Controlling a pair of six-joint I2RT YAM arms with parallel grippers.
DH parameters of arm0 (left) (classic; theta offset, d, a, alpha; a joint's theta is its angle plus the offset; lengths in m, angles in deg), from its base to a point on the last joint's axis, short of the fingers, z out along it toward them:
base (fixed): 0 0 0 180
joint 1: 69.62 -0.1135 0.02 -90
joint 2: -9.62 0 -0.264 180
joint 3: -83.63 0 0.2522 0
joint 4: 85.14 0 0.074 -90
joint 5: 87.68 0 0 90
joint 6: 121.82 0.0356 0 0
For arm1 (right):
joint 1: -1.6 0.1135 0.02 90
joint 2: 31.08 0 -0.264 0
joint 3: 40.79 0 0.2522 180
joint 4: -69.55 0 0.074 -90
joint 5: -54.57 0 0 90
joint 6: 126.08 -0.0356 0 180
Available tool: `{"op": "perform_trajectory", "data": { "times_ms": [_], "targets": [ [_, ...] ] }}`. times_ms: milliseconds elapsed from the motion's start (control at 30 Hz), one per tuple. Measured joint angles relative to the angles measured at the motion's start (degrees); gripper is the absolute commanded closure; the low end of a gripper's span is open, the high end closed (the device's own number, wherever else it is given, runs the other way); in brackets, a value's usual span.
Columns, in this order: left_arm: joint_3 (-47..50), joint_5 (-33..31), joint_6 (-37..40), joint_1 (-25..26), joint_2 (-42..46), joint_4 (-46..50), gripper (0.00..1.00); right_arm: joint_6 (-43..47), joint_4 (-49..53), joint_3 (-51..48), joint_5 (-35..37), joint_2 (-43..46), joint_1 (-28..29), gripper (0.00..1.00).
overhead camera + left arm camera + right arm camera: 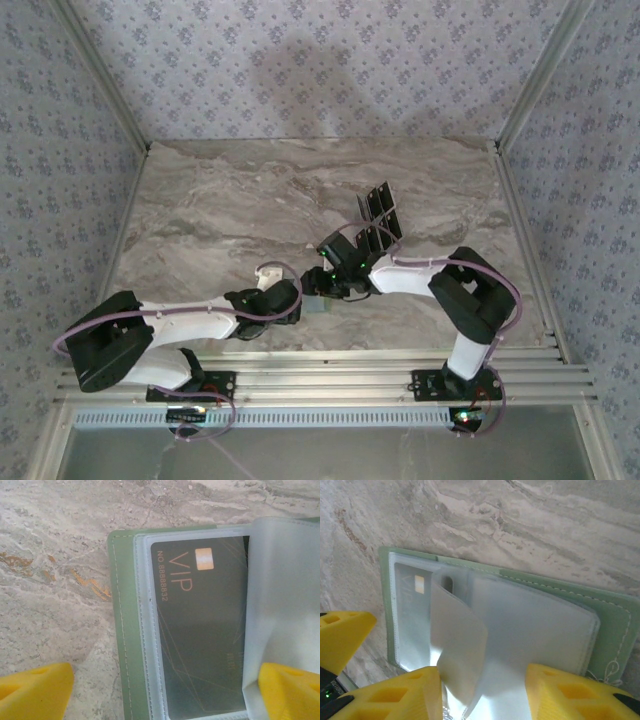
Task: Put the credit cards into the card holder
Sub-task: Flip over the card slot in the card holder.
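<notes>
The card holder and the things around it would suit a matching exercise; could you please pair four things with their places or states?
Things:
1. VIP card
2. loose cards
3. clear flap
4. left gripper

Places or states:
a. open, jaws wide
b. curled up off the holder
c. tucked inside a clear sleeve
d. on the table, apart from the holder

Pairs: 1-c, 2-d, 3-b, 4-a
</notes>
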Motion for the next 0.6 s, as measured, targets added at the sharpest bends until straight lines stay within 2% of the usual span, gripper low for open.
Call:
{"op": "perform_trajectory", "data": {
  "times_ms": [300, 600],
  "targets": [
    [0.00, -0.26, 0.00, 0.00, 6.08, 2.19, 0.04, 0.04, 0.96, 4.22, -0.13, -2.23, 1.05, 0.49],
    [3.37, -3.06, -2.08, 0.02, 22.62, 6.97, 0.03, 0.04, 3.02, 12.48, -0.09, -5.46, 4.11, 0.49]
  ]
}}
